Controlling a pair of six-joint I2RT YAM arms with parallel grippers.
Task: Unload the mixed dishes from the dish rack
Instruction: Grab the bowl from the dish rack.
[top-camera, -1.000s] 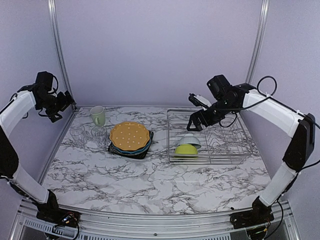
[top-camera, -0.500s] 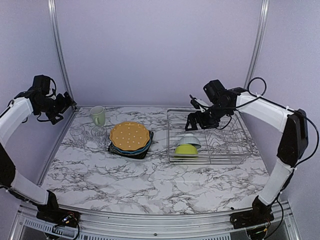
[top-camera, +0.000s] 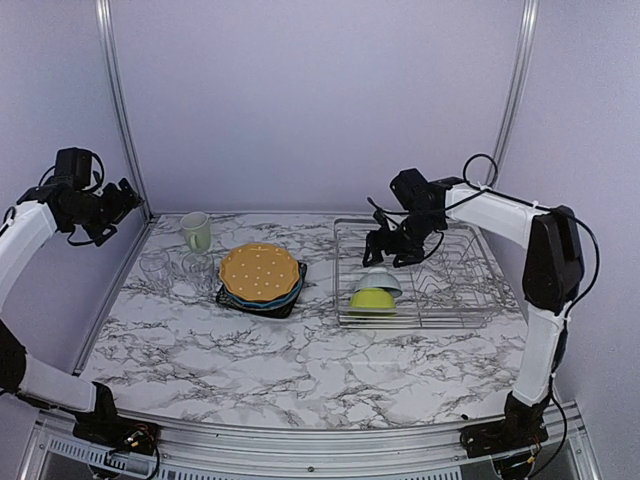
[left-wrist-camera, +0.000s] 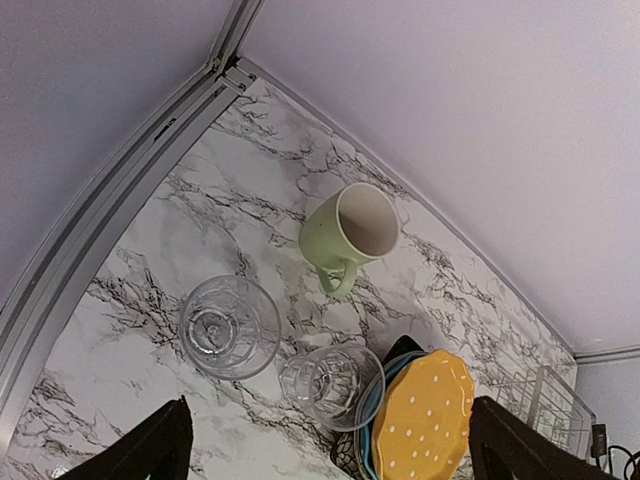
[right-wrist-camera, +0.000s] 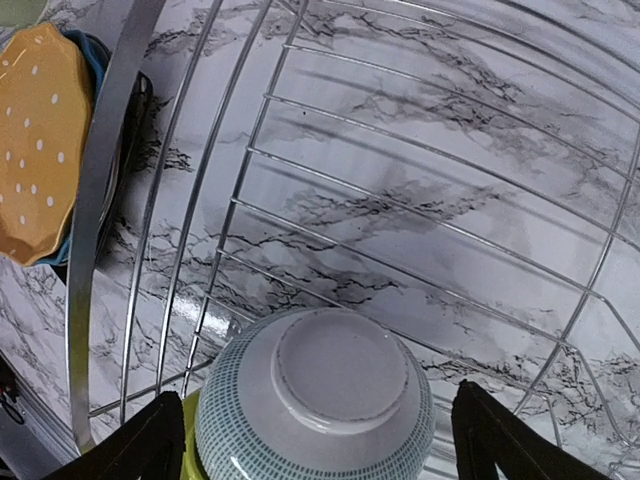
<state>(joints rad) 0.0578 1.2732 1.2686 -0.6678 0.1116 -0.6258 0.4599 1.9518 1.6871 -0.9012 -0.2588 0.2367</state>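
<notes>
The silver wire dish rack (top-camera: 415, 322) stands at the right. In it a small white bowl (top-camera: 381, 279) lies upside down against a lime green bowl (top-camera: 372, 298). My right gripper (top-camera: 390, 250) is open just above the white bowl; in the right wrist view the bowl (right-wrist-camera: 330, 400) sits between its fingers (right-wrist-camera: 140, 450). The orange dotted plate (top-camera: 260, 271) tops the blue plate (top-camera: 290, 296) and the dark square plate (top-camera: 228, 297). The pale green mug (top-camera: 197, 231) and two clear glasses (top-camera: 155, 266) stand at the left. My left gripper (top-camera: 125, 200) is open and empty, high at the left wall.
The left wrist view looks down on the mug (left-wrist-camera: 352, 228), both glasses (left-wrist-camera: 229, 325) and the orange plate (left-wrist-camera: 425, 420). A metal frame post (top-camera: 120, 110) stands close behind my left gripper. The rack's upright tines (top-camera: 450, 285) fill its right half.
My right gripper has moved left and down over the rack, closer to the white bowl. My left arm has drawn back a little to the left. The dishes have not moved.
</notes>
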